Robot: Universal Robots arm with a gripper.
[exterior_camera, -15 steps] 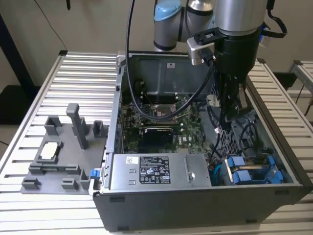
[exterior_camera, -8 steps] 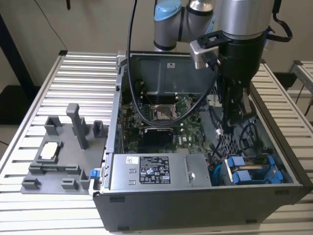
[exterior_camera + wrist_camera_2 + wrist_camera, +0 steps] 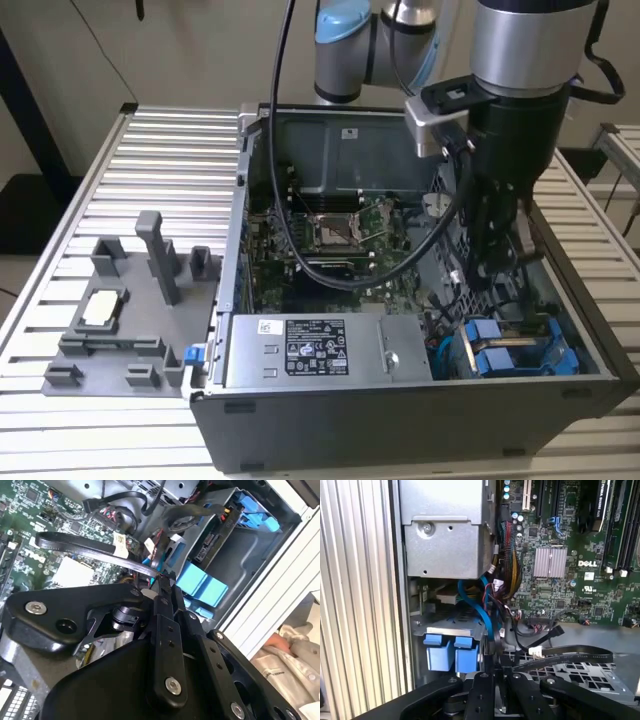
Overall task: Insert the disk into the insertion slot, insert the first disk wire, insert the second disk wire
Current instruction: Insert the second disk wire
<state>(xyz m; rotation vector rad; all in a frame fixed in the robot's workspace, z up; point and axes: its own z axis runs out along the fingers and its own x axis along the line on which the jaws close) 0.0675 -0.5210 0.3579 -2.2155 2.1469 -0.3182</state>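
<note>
In the exterior view, your gripper [image 3: 497,262] hangs inside the open computer case [image 3: 400,420] on the bench [image 3: 150,160], above the disk [image 3: 515,352] seated in the insertion slot [image 3: 590,350] at the case's front corner. In the second wrist view the fingers [image 3: 161,587] look pressed together near a flat black cable [image 3: 85,547], though you cannot tell if they pinch it. In the first wrist view the disk's blue tabs [image 3: 451,652] sit beside the case wall.

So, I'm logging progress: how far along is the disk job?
The disk, by its blue tabs, looks seated in the insertion slot: done. The gripper is low beside that cage, among the wires. Whether either disk wire is plugged in I cannot tell.
</note>
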